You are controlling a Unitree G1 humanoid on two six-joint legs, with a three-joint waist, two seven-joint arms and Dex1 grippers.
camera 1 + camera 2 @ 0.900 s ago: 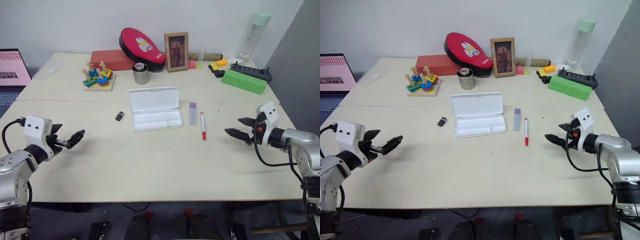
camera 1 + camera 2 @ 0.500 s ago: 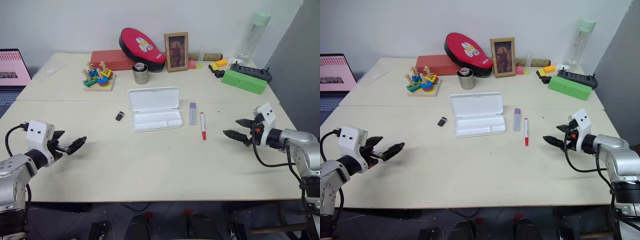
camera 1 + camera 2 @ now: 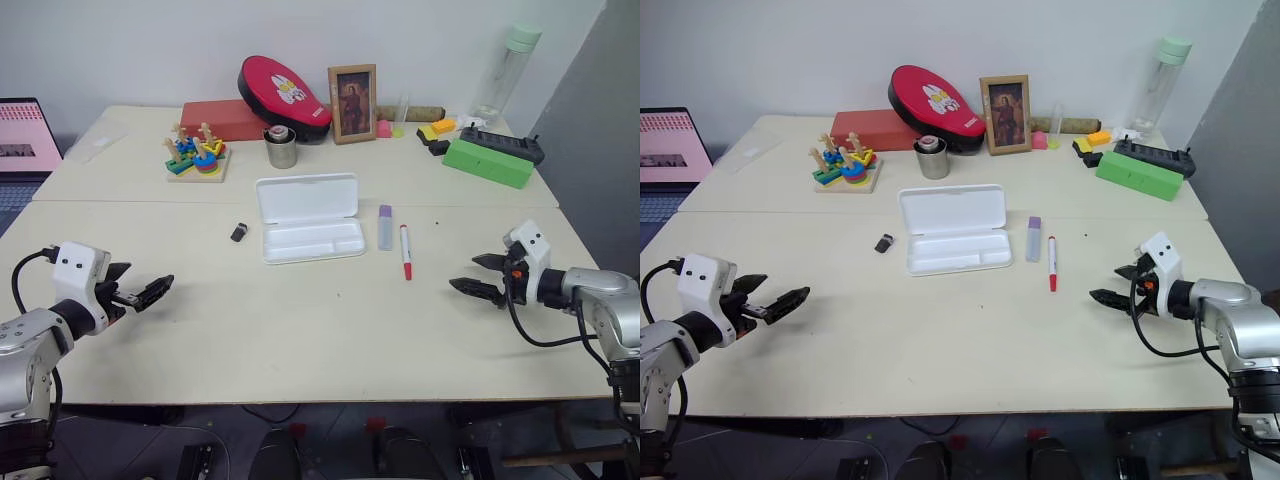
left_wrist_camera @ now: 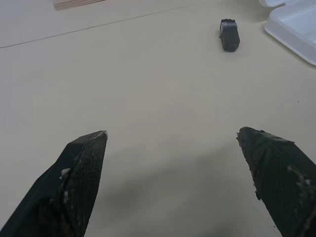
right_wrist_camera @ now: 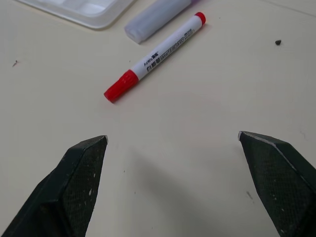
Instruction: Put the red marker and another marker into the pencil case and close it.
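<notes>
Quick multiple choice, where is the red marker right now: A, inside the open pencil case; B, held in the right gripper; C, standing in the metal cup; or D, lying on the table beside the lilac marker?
D: the red marker lies flat on the table next to the lilac marker, outside the open pencil case, and the right gripper is open with nothing in it.
</notes>
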